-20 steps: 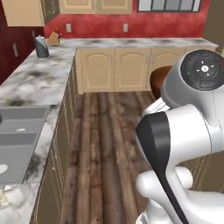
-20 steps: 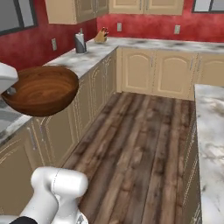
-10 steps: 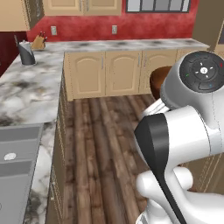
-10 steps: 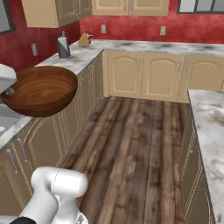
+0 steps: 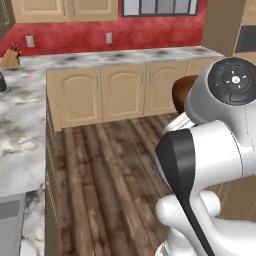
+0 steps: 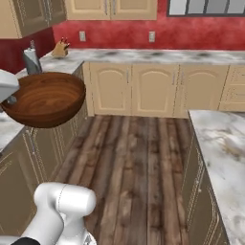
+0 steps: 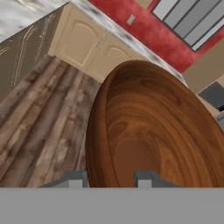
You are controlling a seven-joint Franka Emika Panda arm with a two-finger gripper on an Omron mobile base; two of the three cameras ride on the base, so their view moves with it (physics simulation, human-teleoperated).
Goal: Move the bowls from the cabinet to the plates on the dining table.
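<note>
A dark brown wood-grain bowl (image 6: 45, 98) hangs in the air over the counter edge at the left, held by its rim at the white hand. In the hand view the bowl (image 7: 148, 131) lies close and tilted, and my gripper (image 7: 109, 179) is shut on its near rim, one fingertip inside and one outside. A sliver of the bowl (image 5: 181, 92) peeks out behind the arm. Light tan upper wall cabinets (image 6: 110, 7) with silver bar handles run along the top, doors shut. The plates are out of view.
Marble counters over arched-panel low cabinets (image 6: 153, 91) line the red back wall. A knife block (image 6: 61, 48) and a dark jug (image 6: 31, 60) stand in the left corner. A marble top (image 6: 220, 143) fills the right. Wood floor (image 6: 134, 162) lies between; a sink (image 5: 10, 225) is near left.
The whole scene has slid left in both base views, so the camera has swung right. The bowl stays in the gripper, in the same place relative to the arm.
</note>
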